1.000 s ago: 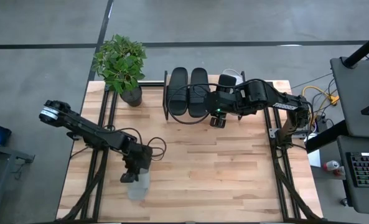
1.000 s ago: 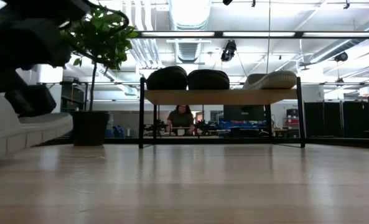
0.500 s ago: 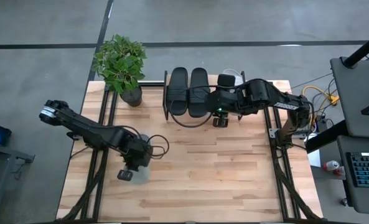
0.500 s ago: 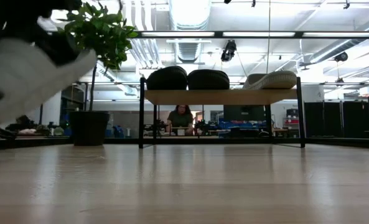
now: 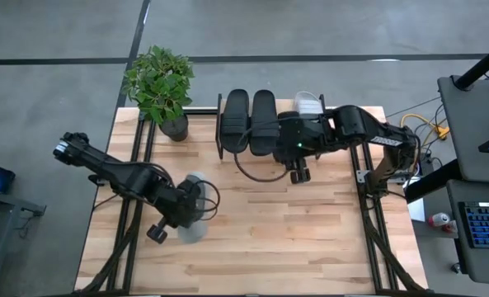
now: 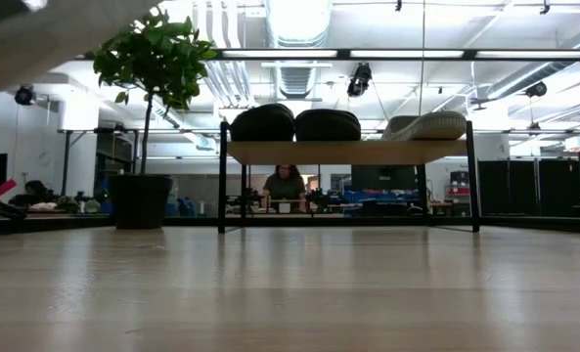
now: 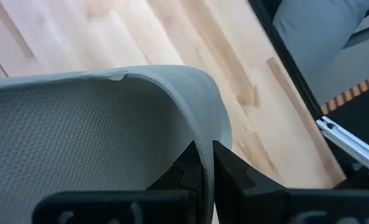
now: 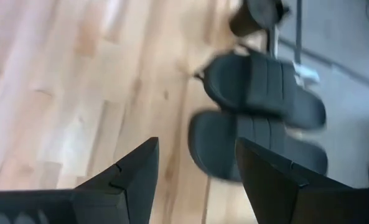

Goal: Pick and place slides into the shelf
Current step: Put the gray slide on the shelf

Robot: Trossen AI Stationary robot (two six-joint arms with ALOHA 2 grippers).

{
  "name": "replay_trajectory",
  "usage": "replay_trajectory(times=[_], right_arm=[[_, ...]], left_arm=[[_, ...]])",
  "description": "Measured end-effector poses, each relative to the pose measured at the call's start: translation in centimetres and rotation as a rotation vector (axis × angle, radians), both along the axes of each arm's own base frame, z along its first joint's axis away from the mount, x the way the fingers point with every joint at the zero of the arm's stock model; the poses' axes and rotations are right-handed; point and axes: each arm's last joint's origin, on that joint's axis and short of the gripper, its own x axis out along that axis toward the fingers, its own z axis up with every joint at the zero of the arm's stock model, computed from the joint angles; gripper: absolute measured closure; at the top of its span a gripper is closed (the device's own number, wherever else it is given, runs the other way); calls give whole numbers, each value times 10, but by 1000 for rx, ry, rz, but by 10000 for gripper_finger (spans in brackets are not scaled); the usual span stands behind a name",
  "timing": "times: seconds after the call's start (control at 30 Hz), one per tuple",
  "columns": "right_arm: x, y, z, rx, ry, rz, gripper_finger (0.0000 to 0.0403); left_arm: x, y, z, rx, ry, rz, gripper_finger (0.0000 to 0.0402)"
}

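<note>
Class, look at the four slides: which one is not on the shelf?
The pale grey slide pinched in the left gripper's fingers, above the table. The two black slides and other pale one rest on the shelf.

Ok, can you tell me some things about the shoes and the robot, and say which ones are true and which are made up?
1. Two black slides sit on the shelf. True.
2. The left tool is empty. False: it is shut on a pale slide, lifted off the table.
3. The right tool is open and holds nothing. True.
4. All four slides are on the shelf. False: one pale slide lies there beside the black pair; the other is still carried.
5. The plant stands on the shelf. False: it stands on the table beside it.
</note>
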Motion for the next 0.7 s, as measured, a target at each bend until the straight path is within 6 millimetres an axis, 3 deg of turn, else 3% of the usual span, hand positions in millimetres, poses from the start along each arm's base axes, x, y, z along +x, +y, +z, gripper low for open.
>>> replay_trajectory(times=[0.47,0.7], right_arm=[[5,40,9,10,-110,402,200],[7,49,13,34,-162,510,200]], left_arm=[[21,-33,57,54,-291,-355,402],[40,-50,72,15,-384,-559,402]])
